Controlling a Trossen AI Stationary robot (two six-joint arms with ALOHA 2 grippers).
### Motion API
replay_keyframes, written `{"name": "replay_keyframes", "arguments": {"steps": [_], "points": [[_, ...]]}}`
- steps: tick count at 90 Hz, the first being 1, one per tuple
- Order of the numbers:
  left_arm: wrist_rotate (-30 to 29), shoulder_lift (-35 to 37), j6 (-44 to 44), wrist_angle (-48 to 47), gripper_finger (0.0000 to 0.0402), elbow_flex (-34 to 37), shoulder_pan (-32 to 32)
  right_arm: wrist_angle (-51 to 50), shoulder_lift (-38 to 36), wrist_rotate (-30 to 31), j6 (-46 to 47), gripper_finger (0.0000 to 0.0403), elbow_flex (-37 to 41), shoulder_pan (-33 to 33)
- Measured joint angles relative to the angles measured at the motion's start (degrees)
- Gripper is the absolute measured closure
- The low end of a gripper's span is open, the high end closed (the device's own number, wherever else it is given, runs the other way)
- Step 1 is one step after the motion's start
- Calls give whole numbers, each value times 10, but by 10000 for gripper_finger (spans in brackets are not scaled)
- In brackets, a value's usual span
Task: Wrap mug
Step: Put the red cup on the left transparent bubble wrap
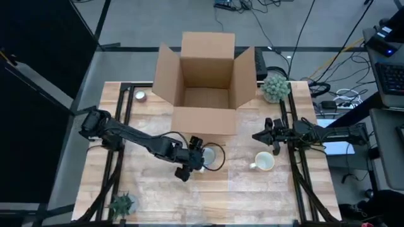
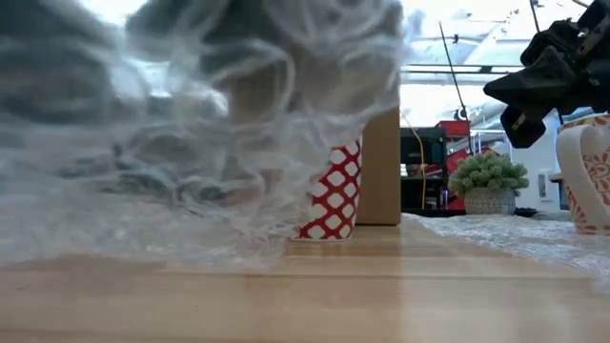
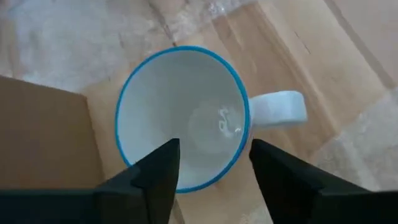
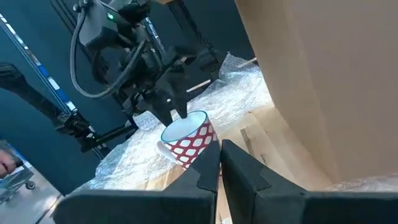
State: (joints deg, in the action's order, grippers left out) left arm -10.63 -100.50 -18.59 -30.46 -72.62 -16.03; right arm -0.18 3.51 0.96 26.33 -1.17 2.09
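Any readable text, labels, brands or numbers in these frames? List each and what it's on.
None readable.
Brown cardboard box: plain flaps, no print visible.
Red-and-white patterned mug with blue rim: diamond pattern only; a small mark on its inside bottom is too blurred to read.
White mug with orange pattern: pattern only, no words.

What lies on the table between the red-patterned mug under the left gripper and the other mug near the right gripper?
In the high view, only clear bubble wrap spread on the table separates the red-patterned mug from the other mug; nothing stands there.
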Motion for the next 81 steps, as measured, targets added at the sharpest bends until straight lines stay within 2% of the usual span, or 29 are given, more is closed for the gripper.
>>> {"name": "replay_keyframes", "arguments": {"steps": [15,26,34,45,49,56,68,81], "points": [[3,-27,-19,9,221,0,0,0,1,0,0,403,0,0],[-2,-50,-39,24,245,-1,0,0,1,0,0,403,0,0],[-5,-53,-59,31,284,0,-1,0,1,0,0,403,0,0],[-2,-50,-54,30,369,0,-1,0,1,0,0,403,0,0],[-3,-48,-55,19,386,2,-1,0,1,0,0,403,0,0],[-6,-46,-42,25,389,-2,-5,0,1,0,-3,403,0,0],[-25,-27,5,-36,396,-34,-23,0,1,0,3,403,0,0],[-25,15,121,-133,397,-66,-46,0,4,0,6,403,0,13]]}}
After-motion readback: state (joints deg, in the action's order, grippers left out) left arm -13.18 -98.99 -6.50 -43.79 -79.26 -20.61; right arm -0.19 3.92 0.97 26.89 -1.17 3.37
